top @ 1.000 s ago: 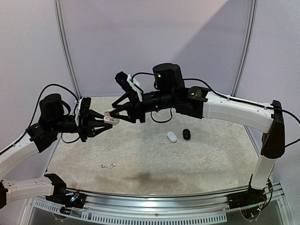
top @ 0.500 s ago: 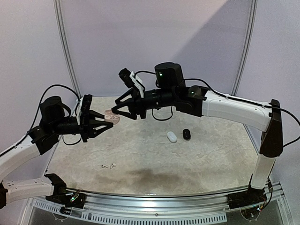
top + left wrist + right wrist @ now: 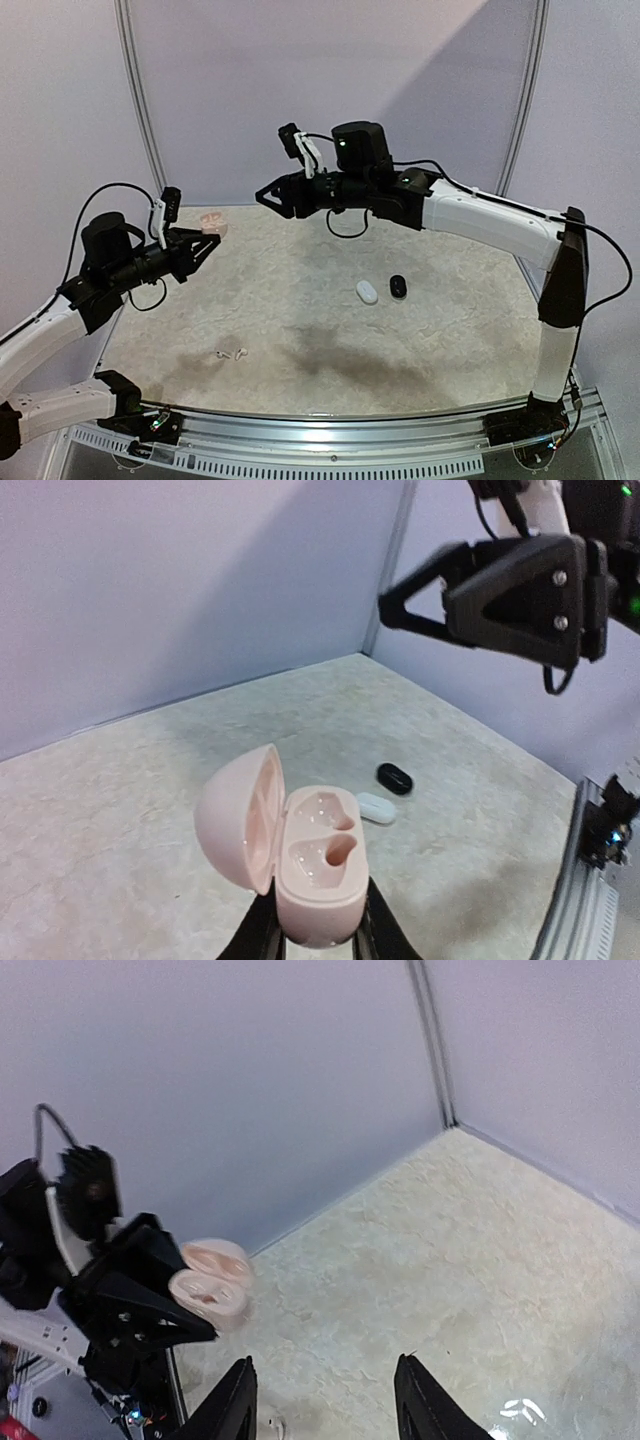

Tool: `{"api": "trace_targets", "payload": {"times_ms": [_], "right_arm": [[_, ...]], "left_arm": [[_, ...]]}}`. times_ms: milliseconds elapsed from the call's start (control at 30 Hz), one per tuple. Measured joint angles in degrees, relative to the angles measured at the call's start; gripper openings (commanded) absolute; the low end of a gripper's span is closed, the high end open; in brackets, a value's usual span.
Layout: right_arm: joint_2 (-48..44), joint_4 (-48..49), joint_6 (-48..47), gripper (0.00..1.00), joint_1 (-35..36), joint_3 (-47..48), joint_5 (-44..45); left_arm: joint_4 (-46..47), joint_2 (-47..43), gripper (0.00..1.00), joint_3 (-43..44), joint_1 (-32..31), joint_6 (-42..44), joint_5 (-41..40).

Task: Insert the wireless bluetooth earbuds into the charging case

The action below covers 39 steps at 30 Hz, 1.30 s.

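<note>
Pink charging case point(image 3: 312, 868) held up in the air, lid flipped open, both sockets empty.
Left gripper point(image 3: 205, 240) is clamped on the case base, probably to present the sockets for loading. Case is matte pale pink, glossy inside. Two tiny pale earbuds point(image 3: 240, 352) lie on the table point(image 3: 450, 350) near the front, well apart from the case. Right gripper point(image 3: 325, 1405) hovers with jaws apart, empty.

You're in a robot test booth.
Plain lilac panels point(image 3: 330, 70) stand behind the table point(image 3: 450, 340); a metal rail point(image 3: 340, 419) with robot arms point(image 3: 490, 220) bolted on runs along its near edge.
</note>
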Motion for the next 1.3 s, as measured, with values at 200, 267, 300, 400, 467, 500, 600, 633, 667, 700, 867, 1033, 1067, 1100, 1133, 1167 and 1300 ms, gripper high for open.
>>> {"api": "trace_targets", "payload": {"times_ms": [200,267,300,400,467,500,600,633,667,700,867,1033,1067,1100,1133,1167,1300], "right_arm": [[12.1,-11.4,4.2,0.49,1.4,9.7,7.8],[16.6,-13.4,3.1,0.51,2.7,11.7,7.8],[18.7,-13.9,2.2,0.51,3.5,12.1,7.1],[23.6,-14.3,-1.4,0.51,6.0,12.3,3.5],[26.4,-14.0,-4.2,0.50,7.3,12.3,0.7],[27.6,-13.9,-5.6,0.49,7.8,12.3,-0.7],[30.1,-13.8,-9.5,0.46,9.0,12.3,-3.9],[30.7,-13.8,-10.9,0.46,9.1,12.3,-4.9],[31.2,-14.0,-12.7,0.45,9.1,12.3,-5.9],[31.3,-14.1,-13.5,0.45,8.9,12.3,-6.4],[31.5,-13.9,-20.7,0.43,8.8,11.9,-9.1],[31.6,-14.1,-25.5,0.41,8.9,10.7,-10.1],[31.6,-14.2,-26.1,0.40,8.9,10.6,-10.3],[31.7,-14.2,-26.7,0.40,9.0,10.6,-10.4],[31.8,-14.2,-27.1,0.39,9.0,10.6,-10.5],[31.9,-14.2,-27.6,0.39,9.0,10.6,-10.6],[32.7,-14.2,-29.2,0.37,9.2,10.6,-10.7]], "left_arm": [[-1.1,-3.2,0.00,-1.6,4.3,-1.2,-10.7],[-1.2,-4.0,0.00,-2.6,5.7,-1.2,-12.8],[-1.3,-4.2,0.00,-3.1,6.2,-1.2,-13.5],[-1.7,-4.7,0.00,-4.6,6.7,-1.2,-14.6],[-1.8,-5.0,0.00,-5.5,6.7,-1.2,-14.6],[-1.9,-5.2,0.00,-5.7,6.7,-1.2,-14.5],[-2.1,-5.5,0.00,-6.6,6.8,-1.3,-14.2],[-2.1,-5.7,0.00,-7.0,6.8,-1.3,-13.9],[-2.1,-5.7,0.00,-7.1,6.8,-1.2,-13.5],[-2.1,-5.8,0.00,-7.3,6.8,-1.2,-13.0],[-2.0,-6.0,0.00,-7.4,6.8,-1.2,-11.2],[-1.9,-6.0,0.00,-7.5,6.8,-0.9,-10.4],[-1.9,-6.0,0.00,-7.5,6.8,-0.8,-10.3],[-1.9,-6.0,0.00,-7.5,6.8,-0.8,-10.2],[-1.9,-6.0,0.00,-7.5,6.8,-0.8,-10.1],[-1.9,-6.0,0.00,-7.5,6.8,-0.7,-10.1],[-1.8,-6.0,0.00,-7.6,6.8,-0.3,-9.9]]}}
